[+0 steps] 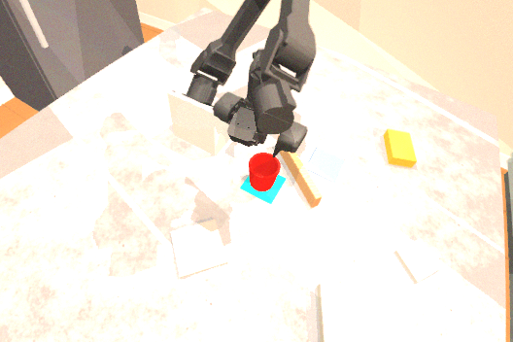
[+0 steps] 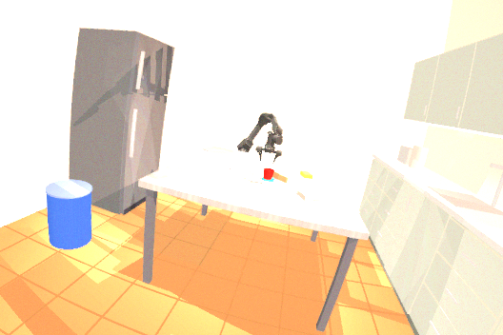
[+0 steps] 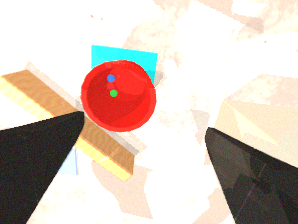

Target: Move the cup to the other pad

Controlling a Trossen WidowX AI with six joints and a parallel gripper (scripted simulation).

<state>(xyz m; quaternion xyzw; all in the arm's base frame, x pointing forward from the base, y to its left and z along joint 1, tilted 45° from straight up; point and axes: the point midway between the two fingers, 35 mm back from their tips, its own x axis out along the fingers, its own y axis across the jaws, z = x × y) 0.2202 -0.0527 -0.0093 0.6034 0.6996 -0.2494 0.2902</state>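
Observation:
The red cup (image 1: pixel 262 176) (image 2: pixel 269 174) (image 3: pixel 120 112) stands upright on the cyan pad (image 1: pixel 271 196) (image 3: pixel 122 53). In the wrist view a blue marble (image 3: pixel 111 78) and a green marble (image 3: pixel 114 93) lie inside it; a reddish spot between them may be another marble. My gripper (image 2: pixel 268 160) (image 3: pixel 146 125) is wide open and empty, above and behind the cup. In the wrist view the cup lies ahead of the fingertips, nearer the left one. The pale blue pad (image 1: pixel 326 163) (image 3: pixel 69 162) lies bare beyond the wooden bar from the cup, partly hidden by a finger in the wrist view.
The wooden bar (image 1: pixel 302 178) (image 2: pixel 281 177) (image 3: pixel 105 145) lies between the two pads, close beside the cup. A yellow block (image 1: pixel 400 148) (image 2: pixel 306 174) lies farther right. A cream upright panel (image 1: pixel 194 124) stands left of the gripper. A flat white square (image 1: pixel 199 249) lies front left.

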